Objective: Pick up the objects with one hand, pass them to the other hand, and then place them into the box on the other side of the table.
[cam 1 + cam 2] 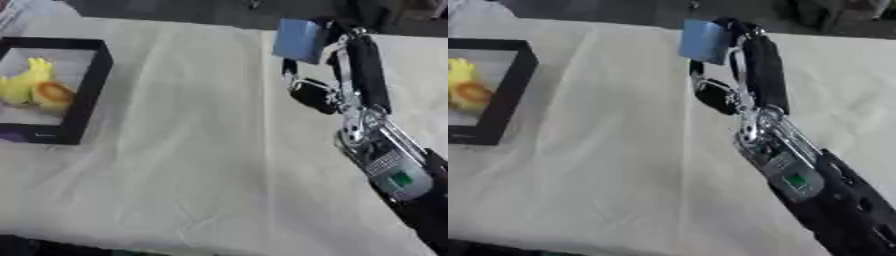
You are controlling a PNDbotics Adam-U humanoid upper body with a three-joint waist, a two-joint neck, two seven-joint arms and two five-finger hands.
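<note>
Fingers of the right hand (337, 60) are curled round a blue block (297, 39), holding it up at the upper right of the frame, above the cream tablecloth (201, 165) near the table's far edge. The arm runs in from the lower right corner, its silver wrist and a small green-lit panel facing the camera. How much of the block sits inside the grip cannot be made out, since the hand's back and thumb cover its right side.

At the far left of the frame stands the black-walled box (87, 95), with a yellow toy (24, 82) and a round orange-topped thing (54, 95) already lying in it. The left hand shows in neither view.

By my reading, the step in hand is the carry toward the handover: the block is lifted but has not been passed. To do it well, the right hand should bring the block toward the middle of the frame and present it with its free left face outward, so the other hand has bare surface to close on. The release should wait until the receiving fingers have wrapped the block. Keeping it above the cloth rather than past the table's edge would make a slip less costly.
</note>
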